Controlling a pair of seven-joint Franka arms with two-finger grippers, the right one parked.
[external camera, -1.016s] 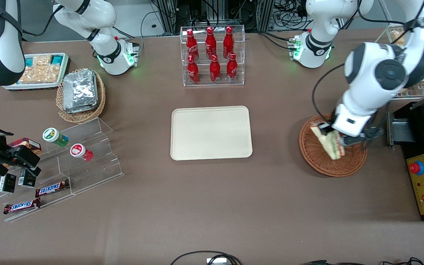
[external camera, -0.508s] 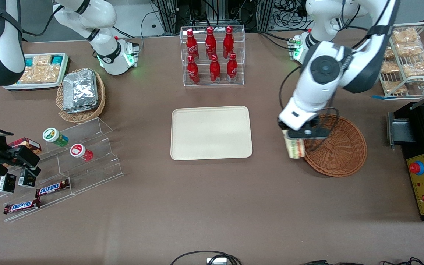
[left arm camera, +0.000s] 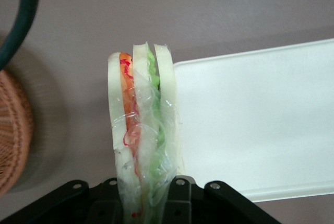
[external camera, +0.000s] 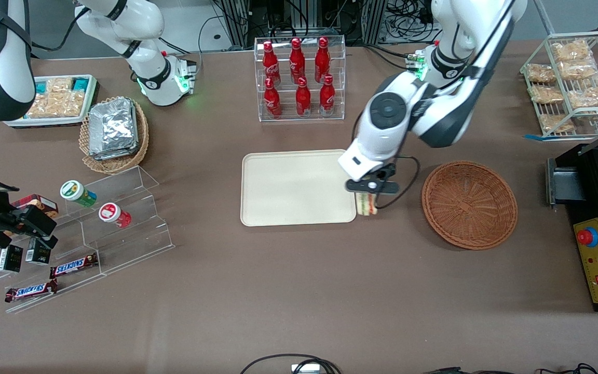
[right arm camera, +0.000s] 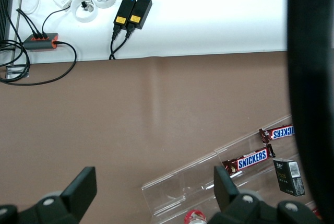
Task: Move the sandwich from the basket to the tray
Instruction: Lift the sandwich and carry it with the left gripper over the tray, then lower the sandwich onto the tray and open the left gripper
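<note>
Left arm's jaws [external camera: 367, 200] pinched sandwich [external camera: 366, 204] at its base, wedge hanging over brown desk [external camera: 299, 291] at tray [external camera: 278, 187] edge nearest basket [external camera: 469, 203]. Over past second, sandwich lifted out of wicker basket and carried most of way across; basket left empty, well apart from jaws toward working arm's end. Transfer judged nearly done; release over tray remained. Sandwich: three pale bread slices [left arm camera: 166, 114], orange-red and green filling, clear film wrap, upright.

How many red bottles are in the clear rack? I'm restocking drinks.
6 red bottles stand in the clear rack, in two rows of three, farther from the camera than the tray. The gripper holds the sandwich at the tray's edge.
</note>
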